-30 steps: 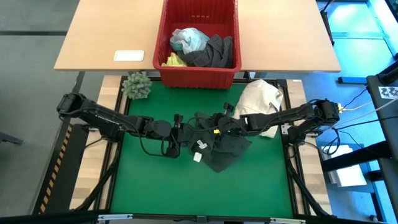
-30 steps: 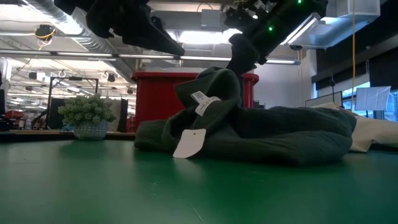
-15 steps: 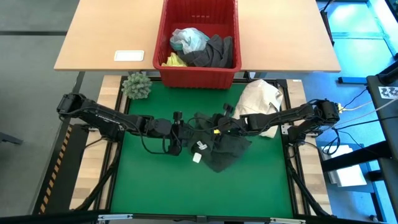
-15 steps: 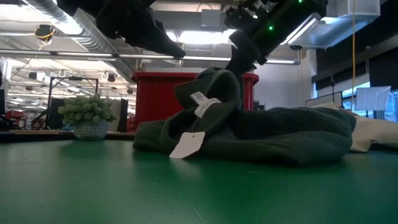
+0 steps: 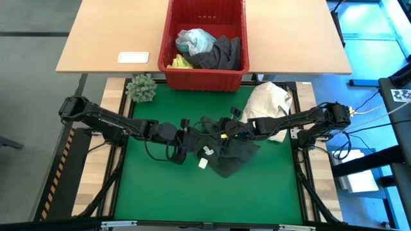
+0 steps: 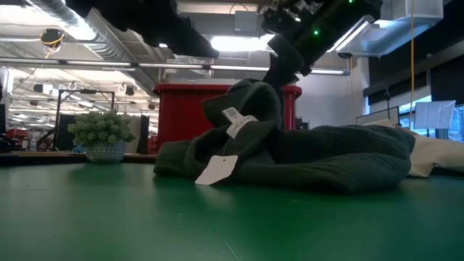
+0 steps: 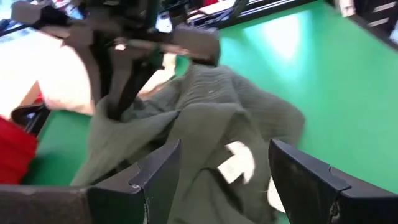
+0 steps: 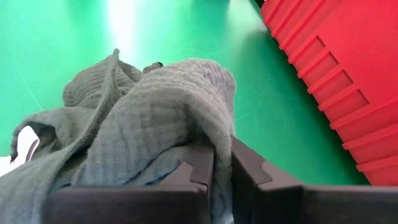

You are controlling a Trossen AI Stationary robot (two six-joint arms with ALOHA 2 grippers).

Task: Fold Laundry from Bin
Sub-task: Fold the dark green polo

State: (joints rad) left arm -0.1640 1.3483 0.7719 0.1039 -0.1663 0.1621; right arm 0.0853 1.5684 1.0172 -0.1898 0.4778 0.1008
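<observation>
A dark green garment (image 5: 226,149) lies bunched on the green mat, with white tags (image 6: 216,170) at its left side. My right gripper (image 5: 223,132) is shut on a raised fold of it; the fold stands up as a hump in the low view (image 6: 250,98). My left gripper (image 5: 184,136) is open just left of the garment and above its left edge. In the left wrist view the garment (image 7: 211,124) lies ahead between its fingers. The red bin (image 5: 204,82) stands at the far edge and holds turquoise (image 5: 194,40), dark grey (image 5: 221,54) and yellow (image 5: 178,62) garments. My right gripper pinches a thick fold of the garment (image 8: 205,134) between its two fingers, several layers thick. It comes slanting down from the table's right. The fold is lifted a little; the rest of the garment (image 6: 341,163) lies slack on the mat.
A cream-white cloth bundle (image 5: 268,102) lies at the mat's far right corner. A small green spiky plant (image 5: 141,88) stands at its far left corner. A white card (image 5: 133,57) lies on the wooden table left of the bin. The mat's near half is bare.
My left gripper has risen a little above the garment's left edge. The garment's low left edge and its hanging tag have crept slightly toward the table's left. My right gripper keeps its hold on the raised fold.
</observation>
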